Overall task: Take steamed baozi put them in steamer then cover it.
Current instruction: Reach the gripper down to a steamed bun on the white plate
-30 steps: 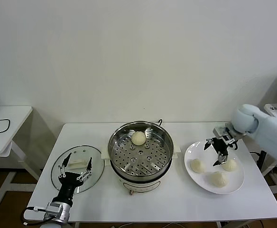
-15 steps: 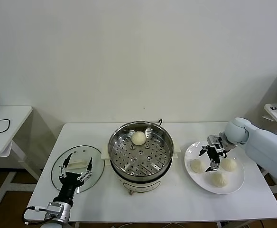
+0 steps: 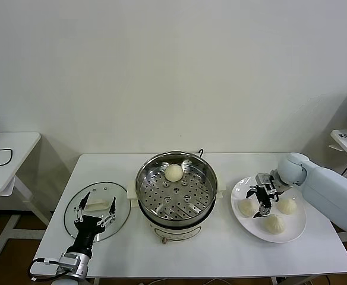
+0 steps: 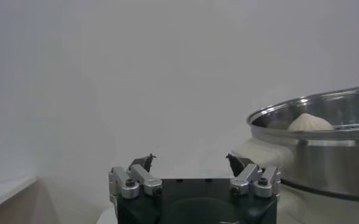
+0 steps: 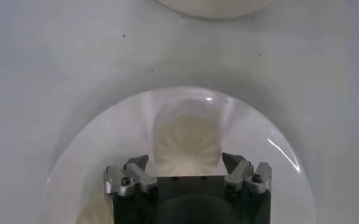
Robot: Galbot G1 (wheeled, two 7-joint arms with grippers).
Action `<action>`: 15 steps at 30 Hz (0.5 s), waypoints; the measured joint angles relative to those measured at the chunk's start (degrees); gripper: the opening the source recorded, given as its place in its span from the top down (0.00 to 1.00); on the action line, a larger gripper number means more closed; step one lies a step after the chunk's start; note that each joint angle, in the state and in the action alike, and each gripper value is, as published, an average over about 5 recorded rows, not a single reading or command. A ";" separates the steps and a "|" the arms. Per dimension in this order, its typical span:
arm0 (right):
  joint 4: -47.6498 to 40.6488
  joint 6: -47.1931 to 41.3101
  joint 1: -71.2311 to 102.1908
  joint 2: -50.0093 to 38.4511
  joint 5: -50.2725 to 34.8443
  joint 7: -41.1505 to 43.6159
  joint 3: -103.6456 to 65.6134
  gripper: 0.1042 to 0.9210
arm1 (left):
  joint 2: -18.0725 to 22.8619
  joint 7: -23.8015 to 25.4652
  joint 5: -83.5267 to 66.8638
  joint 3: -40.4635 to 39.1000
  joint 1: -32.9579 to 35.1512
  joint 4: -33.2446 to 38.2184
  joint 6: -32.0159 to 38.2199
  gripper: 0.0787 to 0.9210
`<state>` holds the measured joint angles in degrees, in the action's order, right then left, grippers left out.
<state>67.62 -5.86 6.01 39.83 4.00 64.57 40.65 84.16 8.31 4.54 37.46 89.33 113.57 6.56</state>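
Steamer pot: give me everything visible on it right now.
The large round shiny stainless-steel steamer pot stands upright mid-table on a white base, uncovered. Inside sits a perforated metal tray holding one cream-white domed baozi bun near the far wall. A dark cord shows behind the rim. Its round glass lid lies flat on the table to the robot's left, apart from it. Neither pincer touches the pot; the left wrist view shows its polished side wall.

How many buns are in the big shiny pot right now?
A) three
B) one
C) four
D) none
B: a single bun sits on the holed tray in the steamer; the other three buns are on the plate, with the open right gripper above one of them.
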 measured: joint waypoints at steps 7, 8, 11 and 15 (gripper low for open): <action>-0.34 -0.05 0.44 0.52 0.53 -0.09 -0.46 0.18 | 0.15 -0.02 0.09 0.15 0.11 0.01 0.10 0.12; -0.36 -0.05 0.46 0.56 0.60 -0.10 -0.52 0.20 | 0.15 -0.02 0.09 0.17 0.10 -0.01 0.11 0.12; -0.45 -0.05 0.53 0.60 0.78 -0.10 -0.66 0.25 | 0.17 -0.02 0.10 0.14 0.08 -0.04 0.13 0.12; -0.43 -0.05 0.75 0.51 0.89 -0.06 -0.96 0.28 | 0.21 -0.07 0.10 0.03 0.02 -0.04 0.14 0.12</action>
<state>67.19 -5.91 6.76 40.34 4.89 64.51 39.69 84.36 8.24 4.64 37.48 89.35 113.53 6.69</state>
